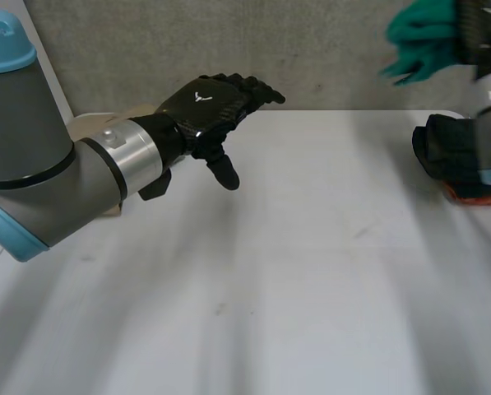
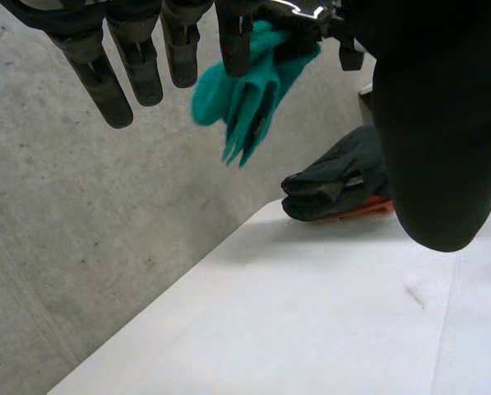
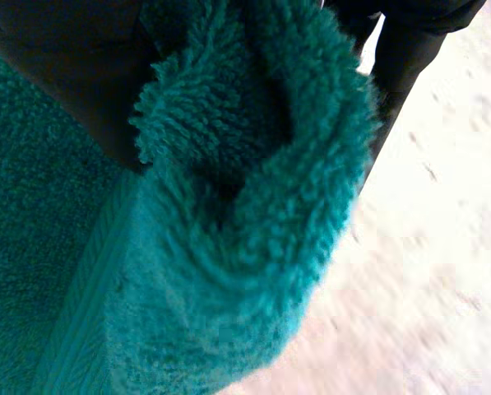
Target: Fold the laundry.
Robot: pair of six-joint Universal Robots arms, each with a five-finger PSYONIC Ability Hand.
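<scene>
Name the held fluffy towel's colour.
The fluffy towel is teal green; best in right wrist view.

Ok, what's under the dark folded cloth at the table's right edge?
An orange-red edge peeks out beneath the dark folded cloth; the rest is covered, so unidentifiable.
</scene>
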